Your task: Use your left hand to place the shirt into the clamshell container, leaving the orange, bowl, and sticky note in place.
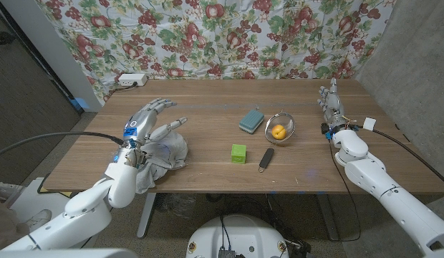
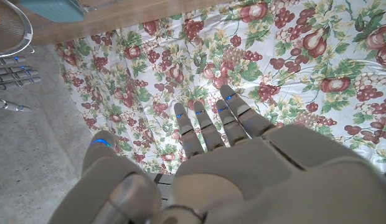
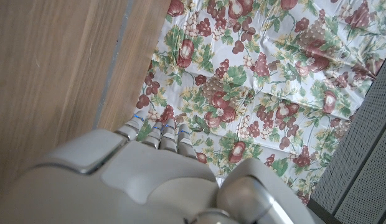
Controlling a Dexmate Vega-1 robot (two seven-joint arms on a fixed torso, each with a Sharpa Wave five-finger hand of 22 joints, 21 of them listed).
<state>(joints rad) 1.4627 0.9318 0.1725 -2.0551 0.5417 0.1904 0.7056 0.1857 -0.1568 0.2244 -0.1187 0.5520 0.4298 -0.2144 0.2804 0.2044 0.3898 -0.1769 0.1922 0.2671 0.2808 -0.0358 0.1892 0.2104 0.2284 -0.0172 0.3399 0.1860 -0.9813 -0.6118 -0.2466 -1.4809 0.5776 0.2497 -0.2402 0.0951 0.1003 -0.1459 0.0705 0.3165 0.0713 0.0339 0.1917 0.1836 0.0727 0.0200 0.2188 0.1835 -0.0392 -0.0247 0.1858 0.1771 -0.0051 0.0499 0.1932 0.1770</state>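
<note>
A crumpled grey shirt (image 1: 165, 154) lies on the table's front left. My left hand (image 1: 152, 123) hovers over its far edge with fingers spread and nothing in them; in the left wrist view the fingers (image 2: 208, 127) reach out bare. A teal clamshell container (image 1: 251, 120) sits shut near the middle; the left wrist view catches its corner (image 2: 50, 7). Beside it stands a wire mesh bowl (image 1: 280, 129) holding an orange (image 1: 278, 132). A green sticky note block (image 1: 239, 153) lies in front. My right hand (image 1: 331, 102) stands by the right edge, fingers straight, holding nothing.
A small dark object (image 1: 266, 158) lies right of the sticky note. A white power strip (image 1: 131, 79) sits at the table's far left corner. A floral cloth (image 1: 222, 36) hangs behind the table. Bare wood stretches between shirt and container.
</note>
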